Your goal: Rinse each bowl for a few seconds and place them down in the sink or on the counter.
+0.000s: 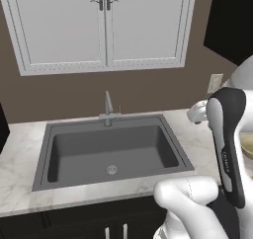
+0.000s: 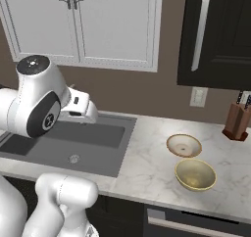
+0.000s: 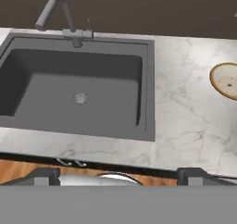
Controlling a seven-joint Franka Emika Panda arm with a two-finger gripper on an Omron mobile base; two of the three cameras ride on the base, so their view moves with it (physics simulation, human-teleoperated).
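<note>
Two bowls rest on the white marble counter [image 2: 147, 167] to the right of the sink [image 2: 98, 135]. The tan bowl [image 2: 184, 145] with a pale speckled inside sits farther back. The cream-yellow bowl [image 2: 195, 174] sits nearer the front edge. In the hand view the tan bowl [image 3: 225, 81] is cut off by the right border. My gripper [image 3: 118, 176] hangs above the counter's front edge by the sink's right side, open, with nothing between its fingertips [image 3: 44, 176]. It is well left of both bowls. The sink [image 3: 46, 93] holds nothing and no water runs from the faucet [image 3: 51, 8].
A wooden knife block [image 2: 237, 121] stands at the back right of the counter, near a wall outlet [image 2: 198, 96]. White wall cabinets [image 1: 106, 25] hang above the sink, and a dark tall cabinet [image 2: 220, 35] hangs to the right. My own arm [image 1: 227, 144] blocks the right side of the left base view.
</note>
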